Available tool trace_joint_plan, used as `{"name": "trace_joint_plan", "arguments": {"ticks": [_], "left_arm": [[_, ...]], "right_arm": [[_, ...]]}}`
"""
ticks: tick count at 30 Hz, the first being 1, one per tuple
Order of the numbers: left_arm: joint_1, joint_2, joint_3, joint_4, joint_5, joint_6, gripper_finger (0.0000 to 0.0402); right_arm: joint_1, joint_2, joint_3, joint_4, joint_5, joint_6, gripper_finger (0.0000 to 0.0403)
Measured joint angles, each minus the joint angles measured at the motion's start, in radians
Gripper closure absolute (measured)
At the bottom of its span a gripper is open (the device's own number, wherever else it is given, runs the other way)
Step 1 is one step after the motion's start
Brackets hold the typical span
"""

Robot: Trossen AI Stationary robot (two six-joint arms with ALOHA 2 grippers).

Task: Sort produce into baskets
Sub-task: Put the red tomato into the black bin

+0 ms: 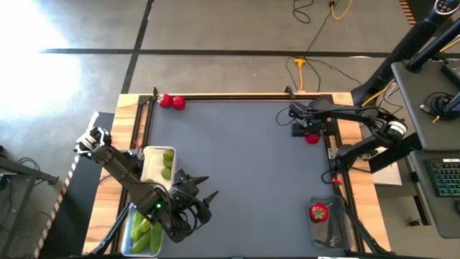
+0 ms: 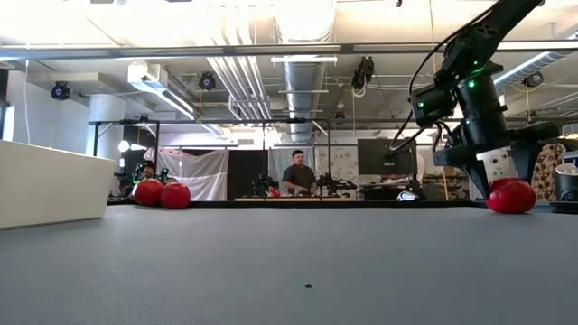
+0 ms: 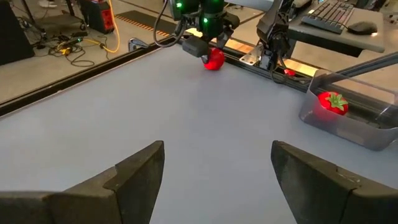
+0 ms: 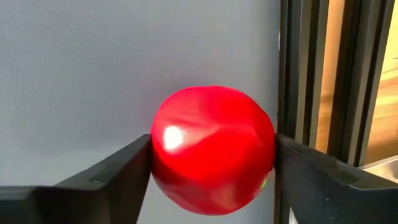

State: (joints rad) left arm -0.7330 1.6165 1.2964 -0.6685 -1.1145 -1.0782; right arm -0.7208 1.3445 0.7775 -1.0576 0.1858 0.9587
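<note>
Tomato [image 4: 212, 149] at the worktop's [image 1: 237, 173] right edge.
Your right gripper [image 4: 212, 163] clamps it between both fingers; your left gripper [image 3: 217, 168] hangs spread apart.

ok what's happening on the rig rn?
Produce sorting. The right pincer is down at the table's right edge with its fingers on either side of a red tomato, touching or nearly so, the tomato not visibly lifted. The left pincer waits open near the white tray holding limes. Cucumbers fill the clear tub beside it. One tomato sits in the right tub; two more remain at the far edge.
</note>
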Motion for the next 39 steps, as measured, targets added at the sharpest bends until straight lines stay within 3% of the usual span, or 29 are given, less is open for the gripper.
{"name": "trace_joint_plan", "arguments": {"ticks": [5,10,20,31,39], "left_arm": [[0.0,0.0,0.0,0.004,0.0,0.0,0.0123],[0.0,0.0,0.0,0.005,0.0,0.0,0.0123],[0.0,0.0,0.0,0.004,0.0,0.0,0.0123],[0.0,0.0,0.0,0.008,0.0,0.0,0.0123],[0.0,0.0,0.0,0.04,0.0,0.0,0.0123]], "right_arm": [[0.0,-0.001,-0.004,0.002,-0.01,-0.004,0.0133],[0.014,-0.002,-0.009,0.001,-0.037,-0.018,0.0135],[0.175,-0.04,-0.013,0.001,-0.073,-0.04,0.0143],[0.508,-0.214,0.02,-0.001,-0.059,0.116,0.0144],[0.899,-0.251,0.134,0.064,0.022,0.311,0.0145]]}}
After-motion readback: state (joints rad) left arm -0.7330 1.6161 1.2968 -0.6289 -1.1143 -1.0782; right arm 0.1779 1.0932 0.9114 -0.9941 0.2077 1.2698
